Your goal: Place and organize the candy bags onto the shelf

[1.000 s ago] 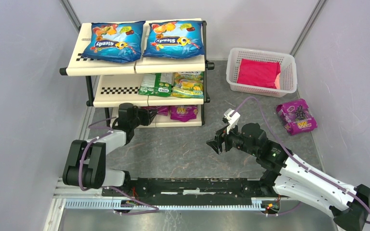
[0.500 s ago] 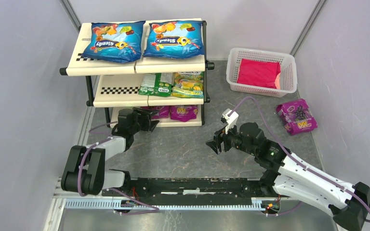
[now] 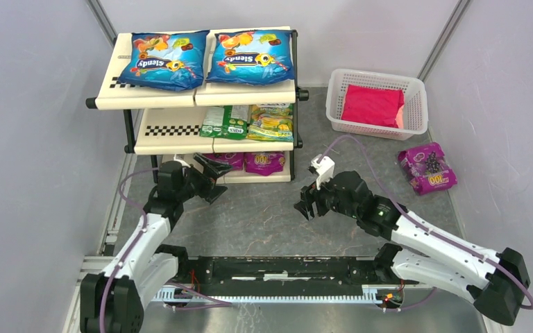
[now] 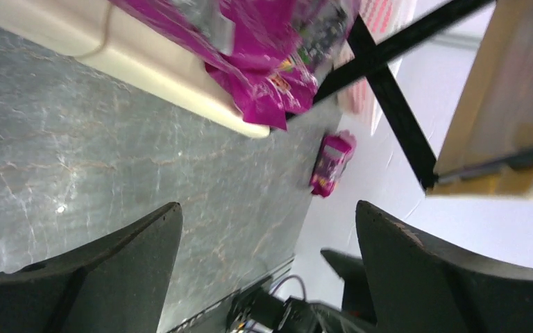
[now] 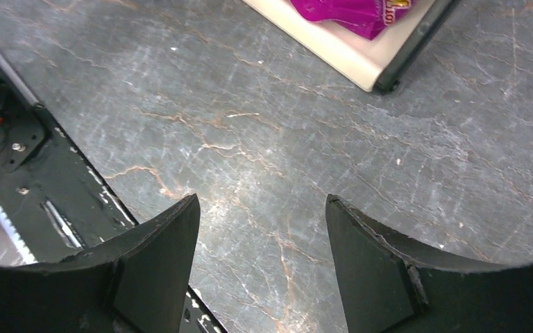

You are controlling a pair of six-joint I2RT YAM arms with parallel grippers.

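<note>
The shelf [image 3: 173, 97] stands at the back left. Two blue candy bags [image 3: 163, 59] [image 3: 251, 55] lie on its top tier, green-yellow ones [image 3: 250, 122] on the middle tier, and two purple ones [image 3: 226, 160] [image 3: 265, 162] on the bottom tier. Another purple bag [image 3: 427, 168] lies on the floor at the right. My left gripper [image 3: 216, 184] [image 4: 267, 208] is open and empty just in front of the bottom tier, with the purple bags [image 4: 264, 55] ahead of it. Over bare floor mid-table, my right gripper [image 3: 304, 202] [image 5: 262, 201] hangs open and empty.
A white mesh basket [image 3: 416, 104] with a plain red packet [image 3: 371, 104] stands at the back right. The shelf's bottom panel corner [image 5: 361, 66] lies ahead of the right gripper. Grey walls close both sides, and the black base rail [image 3: 284, 267] runs along the near edge.
My left gripper has opened and drawn back from the bottom tier, leaving a purple bag there. The right arm has barely moved, still open.
</note>
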